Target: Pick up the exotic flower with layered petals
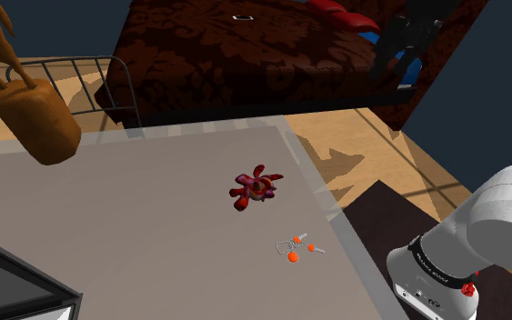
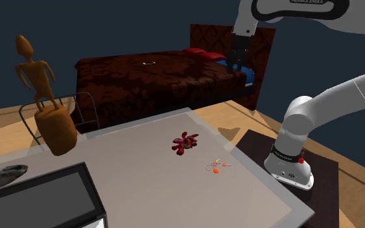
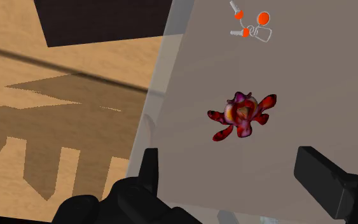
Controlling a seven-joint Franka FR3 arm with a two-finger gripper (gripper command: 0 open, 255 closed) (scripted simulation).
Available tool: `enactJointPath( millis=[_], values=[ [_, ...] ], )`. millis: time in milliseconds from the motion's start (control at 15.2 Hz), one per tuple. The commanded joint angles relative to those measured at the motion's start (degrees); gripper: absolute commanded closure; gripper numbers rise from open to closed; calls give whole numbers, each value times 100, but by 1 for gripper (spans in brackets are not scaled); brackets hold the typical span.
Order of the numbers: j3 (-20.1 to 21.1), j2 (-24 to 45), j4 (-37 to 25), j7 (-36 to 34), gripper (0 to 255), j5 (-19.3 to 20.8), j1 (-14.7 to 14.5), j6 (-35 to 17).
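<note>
The flower is dark red with a paler, orange-tinged heart. It lies flat on the grey tabletop, its petals spread outward, on the side toward the arm's stand and not far from that edge. Nothing touches it. A small ring of keys with orange heads lies near it, closer to the stand and clear of the petals. Farther off, a brown figure on a rounded base stands at the tabletop's far edge. A bed with a dark red patterned cover lies beyond.

The step in hand looks like the approach, with the grasp not yet begun. The flower is low and sprawling, so the raised middle seems the best place to clasp; thin petal tips would likely slip. The hand should probably come straight down, centred over the heart, and go low enough to straddle the body without driving into the tabletop. The ring of keys is far enough off to be left alone if the descent stays centred.

The jaws stand wide apart, holding and touching nothing. In the second exterior view they hang high above the tabletop. In the wrist view the flower lies ahead of the gap between the two fingers, well apart from both.
</note>
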State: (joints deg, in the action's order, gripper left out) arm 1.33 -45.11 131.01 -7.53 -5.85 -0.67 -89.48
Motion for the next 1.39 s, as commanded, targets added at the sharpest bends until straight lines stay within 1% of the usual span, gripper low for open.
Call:
enactJointPath(
  millis=[0, 330, 660, 990, 1320],
  values=[
    [0, 0, 0, 0, 0, 0, 0, 0],
    [168, 316, 657, -343, 0, -345, -3, -871],
    [349, 835, 1148, -633, 0, -719, -48, -1799],
    [529, 1568, 1451, -856, 0, -1130, -135, -2770],
    [687, 2500, 1545, -992, 0, -1589, -264, -3745]
  ],
)
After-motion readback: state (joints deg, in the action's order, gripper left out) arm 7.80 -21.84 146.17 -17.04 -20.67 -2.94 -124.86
